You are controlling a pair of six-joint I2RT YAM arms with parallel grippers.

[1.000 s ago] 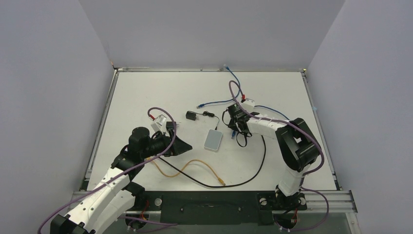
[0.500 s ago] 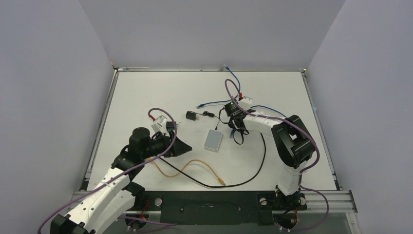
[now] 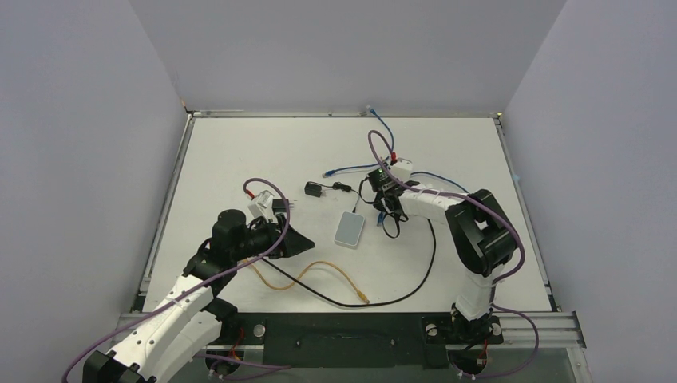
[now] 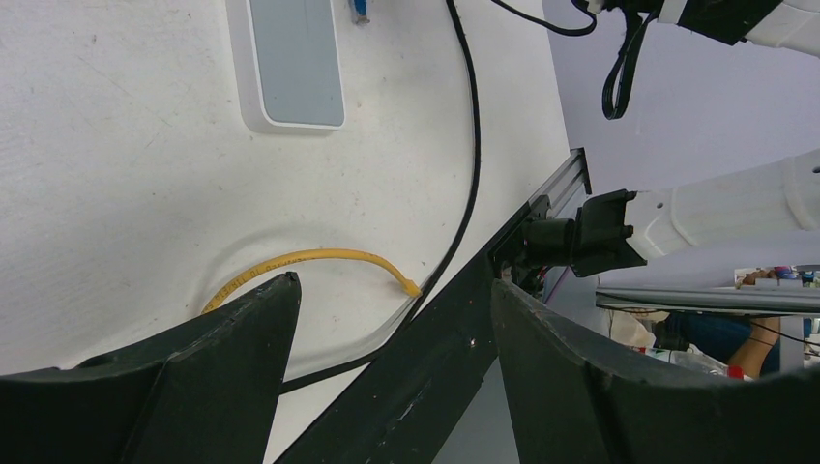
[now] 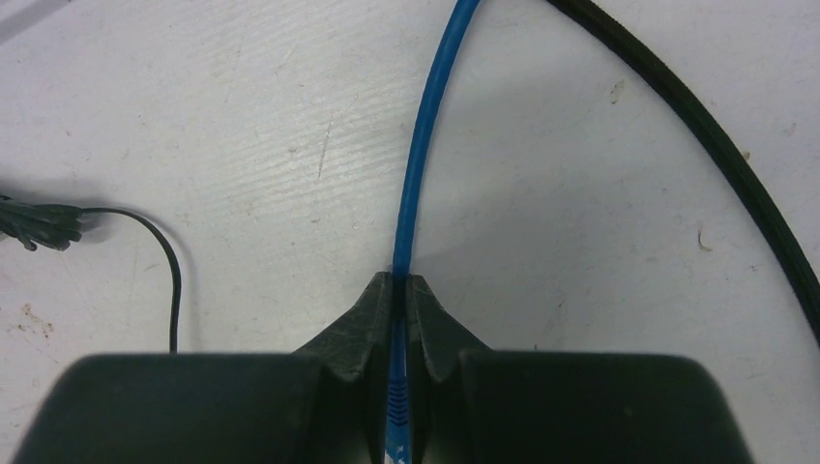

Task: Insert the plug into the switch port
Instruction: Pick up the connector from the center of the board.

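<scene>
**Surface.** You have a white table, scuffed and scratched in the wrist views. A metal rail runs along its far edge.

**Room.** Plain pale lavender-grey walls stand on three sides.

**White box** (bears the switch port).
- It lies flat near the table's middle, grey broad face up, between the two grippers and touching neither.
- Its long axis runs near-to-far, the far end leaning slightly right.
- The narrow edges face toward and away from the arm bases. Neither view resolves the socket, so you cannot tell which end carries it.
- In the left wrist view the box sits ahead of the open fingers.

**Blue cable**. It trails across the far half of the table. A blue tip just beside the box's right long side may be the plug.

**Right gripper**. It is pinched closed on the blue cable, with a ribbed blue stretch showing between the fingers. From above it stands just right of the box's far end.

**Left gripper**. The jaws are spread wide and hold nothing. It sits left of the box.

**Also present.**
- Yellow cable, near the front of the table.
- Thick black cable, curving round the box's right.
- Black adapter, beyond the box.
</scene>
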